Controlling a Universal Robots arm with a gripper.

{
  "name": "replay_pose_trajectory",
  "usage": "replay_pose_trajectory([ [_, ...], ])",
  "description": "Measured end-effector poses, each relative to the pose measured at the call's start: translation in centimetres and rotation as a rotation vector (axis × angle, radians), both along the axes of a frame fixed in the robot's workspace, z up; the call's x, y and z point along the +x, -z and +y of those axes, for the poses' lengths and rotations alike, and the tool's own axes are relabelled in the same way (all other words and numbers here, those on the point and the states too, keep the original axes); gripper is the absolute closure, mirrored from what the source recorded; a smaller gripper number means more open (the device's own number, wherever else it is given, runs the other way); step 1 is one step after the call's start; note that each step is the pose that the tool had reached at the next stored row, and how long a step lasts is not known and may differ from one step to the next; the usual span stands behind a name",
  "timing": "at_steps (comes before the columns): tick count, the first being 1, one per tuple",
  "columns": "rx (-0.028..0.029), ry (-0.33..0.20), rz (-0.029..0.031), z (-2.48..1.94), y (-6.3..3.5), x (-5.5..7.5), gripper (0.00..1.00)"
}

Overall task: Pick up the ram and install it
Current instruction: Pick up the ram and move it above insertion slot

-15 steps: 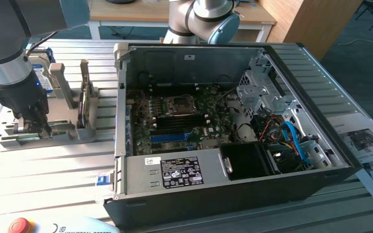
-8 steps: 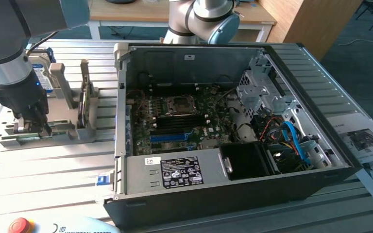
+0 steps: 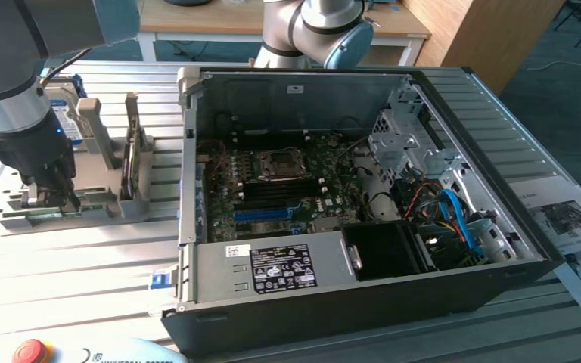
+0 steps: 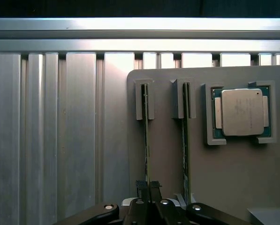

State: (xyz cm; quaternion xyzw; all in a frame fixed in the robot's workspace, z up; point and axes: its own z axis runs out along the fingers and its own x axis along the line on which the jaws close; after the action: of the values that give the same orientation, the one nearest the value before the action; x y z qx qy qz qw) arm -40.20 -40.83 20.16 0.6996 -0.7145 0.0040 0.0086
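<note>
Slatted aluminium surface, grey parts holder resting on it. Claw pinched narrow on the ram, near one end. Ram seen edge-on: thin, dark green, standing on edge in its slotted guide, apparently not yet lifted. Second stick just beside it, processor beyond. Holder sits at 9 o'clock from the open computer case. Judgement: pick-up step, grip made; freeing the ram calls for a straight pull clear of its neighbour.

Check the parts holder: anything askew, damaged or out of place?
Nothing stands out. The ram and the second stick stand straight on edge in their slots in the grey holder, the processor sits square in its pocket, and the gripper is shut on the ram.
</note>
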Motion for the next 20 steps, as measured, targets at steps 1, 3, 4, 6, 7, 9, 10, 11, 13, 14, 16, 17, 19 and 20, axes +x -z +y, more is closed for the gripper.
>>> replay_pose_trajectory([
  [1, 0.0000, 0.000, 0.0000, 0.00, -0.02, 0.00, 0.88],
  [3, 0.0000, 0.000, 0.0007, 0.00, -0.13, 0.00, 0.88],
  [4, 0.0000, 0.000, 0.0012, 0.00, -0.17, 0.00, 0.88],
  [6, 0.0001, 0.000, 0.0014, 0.00, -0.21, 0.00, 0.88],
  [7, 0.0000, 0.000, 0.0016, 0.00, -0.23, 0.00, 0.88],
  [9, 0.0000, 0.000, 0.0020, 0.00, -0.26, 0.00, 0.88],
  [10, 0.0000, 0.000, 0.0023, 0.00, -0.29, 0.00, 0.88],
  [11, -0.0001, 0.000, 0.0026, 0.00, -0.32, 0.00, 0.88],
  [13, 0.0000, 0.000, 0.0028, 0.00, -0.36, 0.00, 0.88],
  [14, 0.0000, 0.000, 0.0029, 0.00, -0.39, 0.00, 0.88],
  [16, 0.0000, 0.000, 0.0033, 0.00, -0.43, 0.00, 0.88],
  [17, 0.0000, 0.000, 0.0035, 0.00, -0.45, 0.00, 0.88],
  [19, 0.0000, 0.000, 0.0037, 0.00, -0.50, 0.00, 0.88],
  [20, -0.0001, 0.000, 0.0040, 0.00, -0.53, 0.00, 0.88],
])
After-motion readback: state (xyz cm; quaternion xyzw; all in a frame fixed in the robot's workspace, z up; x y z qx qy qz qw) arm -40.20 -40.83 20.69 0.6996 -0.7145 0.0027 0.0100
